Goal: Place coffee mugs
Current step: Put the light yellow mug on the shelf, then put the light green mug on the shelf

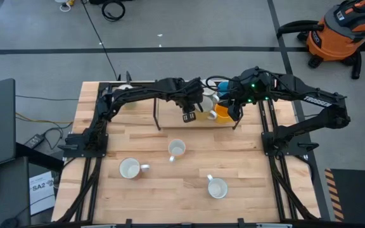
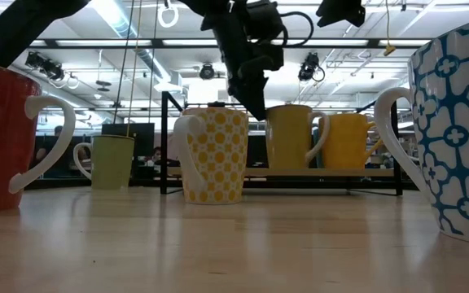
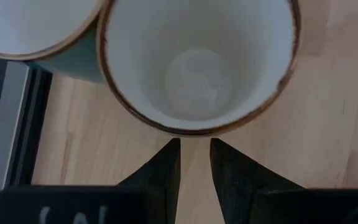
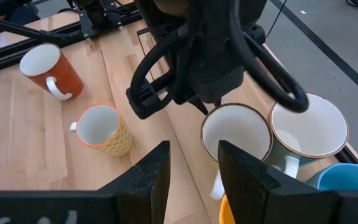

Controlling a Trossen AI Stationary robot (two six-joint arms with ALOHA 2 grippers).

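Note:
A mustard-yellow mug with a brown rim (image 3: 197, 62) stands upright on a low wooden shelf (image 2: 218, 172) at the table's far side, beside a teal mug (image 4: 309, 130), a bright blue mug (image 4: 347, 180) and an orange-yellow mug (image 2: 348, 138). My left gripper (image 3: 195, 149) points down just outside the mustard-yellow mug's (image 4: 235, 140) rim, its fingers a narrow gap apart. My right gripper (image 4: 194, 152) hovers open above the shelf's right part, over the orange-yellow mug (image 1: 224, 115), touching nothing. My left gripper's fingertips (image 3: 171, 149) stand right against the outside of the mustard-yellow mug's rim (image 3: 191, 132), coming from above. Whether they touch it, I cannot tell. The mug stands upright on the shelf.
On the open table stand a red mug (image 4: 45, 68), a yellow dotted mug (image 4: 104, 130) and a blue-patterned mug (image 1: 217, 187). A pale green mug (image 2: 112, 163) stands far left. The shelf's black legs (image 2: 164, 142) rise from the table. Bare wood lies between the near mugs.

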